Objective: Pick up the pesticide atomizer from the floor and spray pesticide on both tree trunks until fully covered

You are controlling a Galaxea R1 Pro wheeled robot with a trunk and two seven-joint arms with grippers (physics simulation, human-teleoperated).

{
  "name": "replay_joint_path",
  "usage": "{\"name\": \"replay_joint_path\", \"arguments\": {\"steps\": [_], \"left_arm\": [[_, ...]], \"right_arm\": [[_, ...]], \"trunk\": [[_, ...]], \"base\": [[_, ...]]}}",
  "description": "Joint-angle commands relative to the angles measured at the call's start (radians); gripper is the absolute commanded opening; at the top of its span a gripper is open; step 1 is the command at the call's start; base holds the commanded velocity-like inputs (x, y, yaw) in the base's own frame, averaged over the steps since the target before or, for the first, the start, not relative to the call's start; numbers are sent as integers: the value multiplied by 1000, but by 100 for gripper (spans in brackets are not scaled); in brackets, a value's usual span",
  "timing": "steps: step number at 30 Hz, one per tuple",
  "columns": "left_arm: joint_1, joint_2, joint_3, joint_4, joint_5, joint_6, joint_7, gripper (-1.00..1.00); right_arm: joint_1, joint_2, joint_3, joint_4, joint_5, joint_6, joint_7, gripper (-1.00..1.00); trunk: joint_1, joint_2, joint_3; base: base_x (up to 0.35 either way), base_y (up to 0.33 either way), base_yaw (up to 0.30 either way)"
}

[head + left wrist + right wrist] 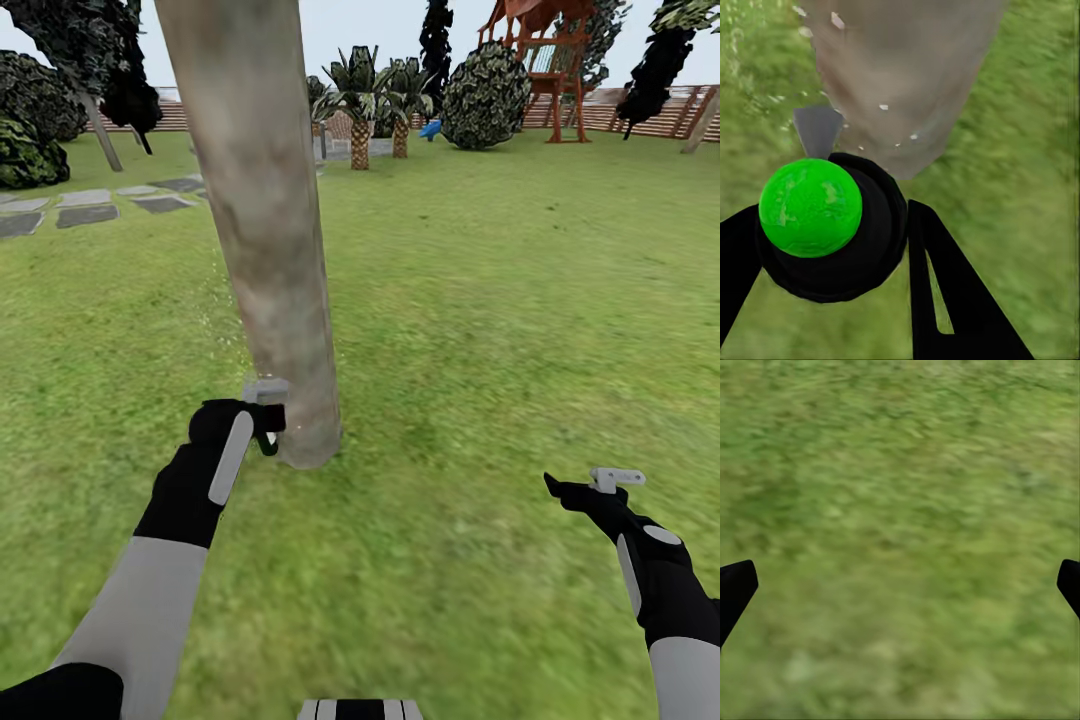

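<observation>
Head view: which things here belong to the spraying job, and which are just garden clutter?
Job:
- tree trunk
- pesticide atomizer, held by left gripper
- pesticide specks

Lying about:
- stepping stones
- palms
- play tower
- round shrub

I'm working in a back garden. Green lawn (480, 330) runs out on every side of the thick mottled trunk (262, 200) right in front of me. Behind the trunk and to its left, grey stepping stones (85, 205) lie in the grass beside dark shrubs (30, 120). Beyond it to the right stand small palms (362, 95), a round bush (487, 95) and a red wooden play frame (545, 60). A slatted wooden fence (640, 115) closes the far edge.
</observation>
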Motion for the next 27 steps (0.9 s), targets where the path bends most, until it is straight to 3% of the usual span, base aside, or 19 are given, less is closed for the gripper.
{"name": "replay_joint_path", "arguments": {"steps": [1,5,8,11,21,24,27], "left_arm": [[-30,-7,-1,-9,-5,16,0,-100],[-95,-13,0,-12,-4,26,1,-100],[-128,-37,-1,-10,-8,28,2,-100],[-152,-27,4,-12,-10,32,2,-100],[-140,-31,-6,-3,-9,33,2,-100],[-140,-34,-61,-2,-3,33,1,-100],[-140,-41,-87,-1,20,33,0,-100]], "right_arm": [[0,0,0,-1,-1,0,0,100],[0,0,0,-2,-1,0,0,100],[0,0,0,-2,-1,0,0,100],[0,0,0,-2,-1,0,0,100],[0,0,0,0,-1,0,0,100],[0,0,0,0,-1,0,0,100],[0,0,0,0,-1,0,0,100]], "trunk": [[0,0,0],[0,0,5],[0,0,9],[0,0,14],[0,0,29],[0,0,34],[0,0,38]], "base": [[0,0,0],[0,0,0],[0,0,0],[0,0,0],[0,0,0],[0,0,0],[0,0,0]]}}
